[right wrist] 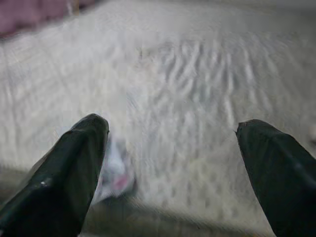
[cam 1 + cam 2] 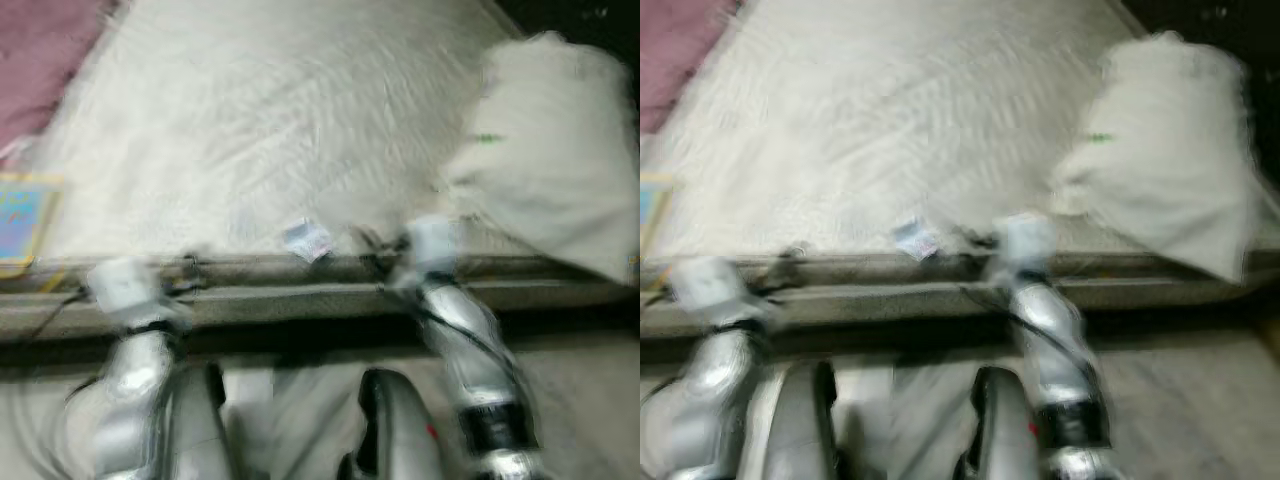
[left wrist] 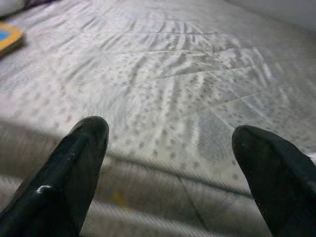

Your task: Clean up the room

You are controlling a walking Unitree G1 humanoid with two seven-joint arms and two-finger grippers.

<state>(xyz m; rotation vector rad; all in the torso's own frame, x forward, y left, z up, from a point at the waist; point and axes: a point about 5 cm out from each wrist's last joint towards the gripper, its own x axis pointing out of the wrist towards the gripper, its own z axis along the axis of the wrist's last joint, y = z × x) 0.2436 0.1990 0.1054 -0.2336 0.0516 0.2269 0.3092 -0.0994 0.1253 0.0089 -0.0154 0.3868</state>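
A small crumpled white wrapper [image 2: 308, 240] with some blue and red print lies on the white quilted mattress [image 2: 250, 110], close to its near edge. My right gripper [image 1: 173, 129] is open and low over that edge, and the wrapper [image 1: 114, 174] sits just beyond one of its fingers [image 1: 74, 163]. To the left along the same edge, my left gripper [image 3: 170, 133] is open over bare mattress with nothing between its fingers. Both silver arms reach forward from below, and the head views are blurred.
A large white pillow [image 2: 560, 160] lies at the bed's right side, overhanging the edge. A yellow-framed blue book [image 2: 22, 220] rests on the mattress at the far left. A pink blanket [image 2: 40, 50] covers the far left corner. Pale floor [image 2: 580, 400] lies below the bed edge.
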